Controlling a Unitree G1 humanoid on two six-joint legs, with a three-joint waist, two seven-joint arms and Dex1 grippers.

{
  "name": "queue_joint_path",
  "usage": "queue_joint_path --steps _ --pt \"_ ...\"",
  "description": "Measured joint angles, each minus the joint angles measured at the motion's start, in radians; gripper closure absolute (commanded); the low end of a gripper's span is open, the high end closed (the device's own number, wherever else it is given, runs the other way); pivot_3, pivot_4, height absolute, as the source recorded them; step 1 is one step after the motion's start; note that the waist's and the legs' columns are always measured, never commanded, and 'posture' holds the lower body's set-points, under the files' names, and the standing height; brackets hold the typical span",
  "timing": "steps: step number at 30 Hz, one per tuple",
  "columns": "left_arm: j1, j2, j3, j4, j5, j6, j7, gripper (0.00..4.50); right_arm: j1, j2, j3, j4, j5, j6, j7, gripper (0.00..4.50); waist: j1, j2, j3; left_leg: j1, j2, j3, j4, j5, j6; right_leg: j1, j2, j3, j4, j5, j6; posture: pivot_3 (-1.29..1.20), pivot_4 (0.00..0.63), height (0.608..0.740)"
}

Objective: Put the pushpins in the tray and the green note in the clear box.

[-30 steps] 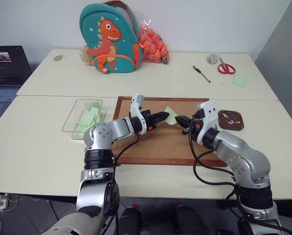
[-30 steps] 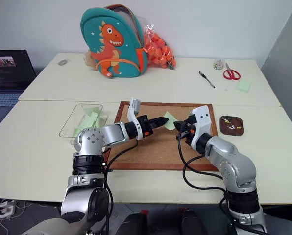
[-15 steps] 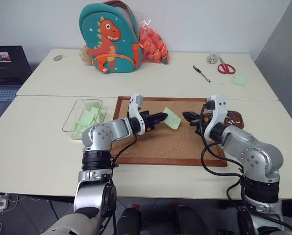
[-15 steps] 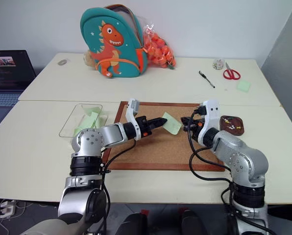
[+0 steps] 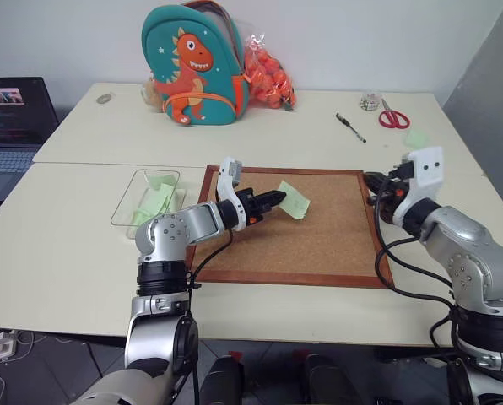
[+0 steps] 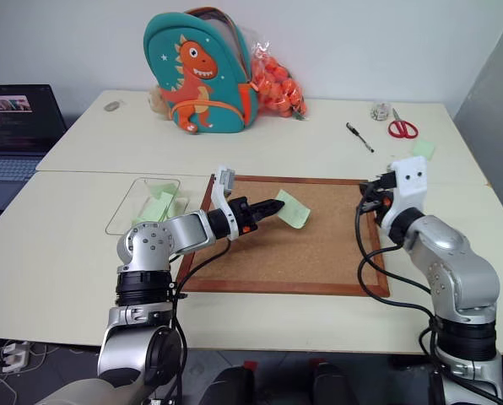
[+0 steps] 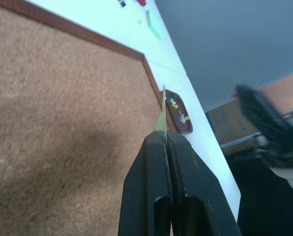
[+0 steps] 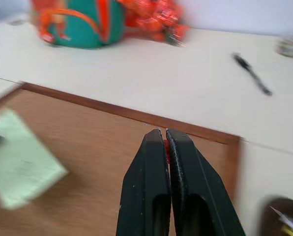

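While the left gripper (image 5: 278,197) clamps the green note (image 5: 293,203) above the cork board (image 5: 319,245), the right gripper (image 8: 165,142) pinches a red pushpin (image 8: 165,145) beside the tray (image 7: 178,118).

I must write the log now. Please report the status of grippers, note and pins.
Left gripper shut on green note, above cork board. Right gripper shut on red pushpin, near tray. Clear box unobstructed.

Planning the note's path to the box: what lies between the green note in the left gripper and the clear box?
In the left eye view, between the green note and clear box: the left gripper and its arm, cork board frame, bare table.
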Motion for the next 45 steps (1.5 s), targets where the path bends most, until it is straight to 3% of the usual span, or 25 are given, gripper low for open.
queue_joint_path --steps 6,15,25,29,35,45 --pt "0.0 -0.002 -0.013 -0.013 0.0 -0.009 -0.016 4.48 -0.006 -0.045 0.01 0.238 -0.106 -0.095 0.007 4.5 -0.005 0.0 0.0 0.001 0.001 0.001 0.0 0.001 -0.001 0.0 0.001 0.001 0.0 0.0 0.0 0.0 0.15 0.74" --pt "0.008 -0.002 -0.017 -0.035 0.0 -0.013 -0.015 4.5 -0.083 -0.049 0.017 0.51 -0.18 -0.244 0.038 2.63 -0.004 0.0 0.0 0.0 0.0 0.002 0.0 0.002 -0.003 0.0 0.001 0.002 0.0 0.0 0.0 0.0 0.15 0.74" --pt "0.014 0.014 -0.01 -0.053 0.005 -0.04 -0.008 4.5 -0.054 -0.029 -0.026 0.451 -0.144 -0.249 0.054 0.59 -0.004 0.0 0.0 0.0 0.001 0.002 0.0 0.002 -0.003 0.0 0.001 0.002 0.0 0.0 0.0 0.0 0.15 0.74" --pt "0.013 0.084 -0.011 -0.108 0.076 -0.147 0.012 4.5 0.006 -0.029 -0.03 0.244 -0.072 -0.22 0.118 0.59 -0.008 0.0 0.0 0.001 0.002 0.002 0.0 0.002 -0.003 0.0 0.001 0.002 0.0 0.0 0.0 0.0 0.15 0.74" --pt "0.054 0.205 -0.016 -0.176 0.296 -0.375 0.118 4.5 0.028 0.007 -0.003 -0.047 0.138 -0.072 0.216 0.59 -0.004 0.0 0.0 0.001 0.002 0.0 0.0 0.001 -0.003 0.001 0.001 0.001 0.0 0.0 0.0 0.0 0.15 0.74" --pt "0.209 0.256 0.083 -0.32 0.481 -0.466 0.344 4.5 -0.023 0.031 0.072 -0.062 0.188 -0.026 0.231 0.59 0.004 0.0 0.0 0.0 0.002 -0.001 0.001 -0.001 0.001 0.001 -0.002 0.0 -0.001 0.0 0.001 0.0 0.15 0.74"
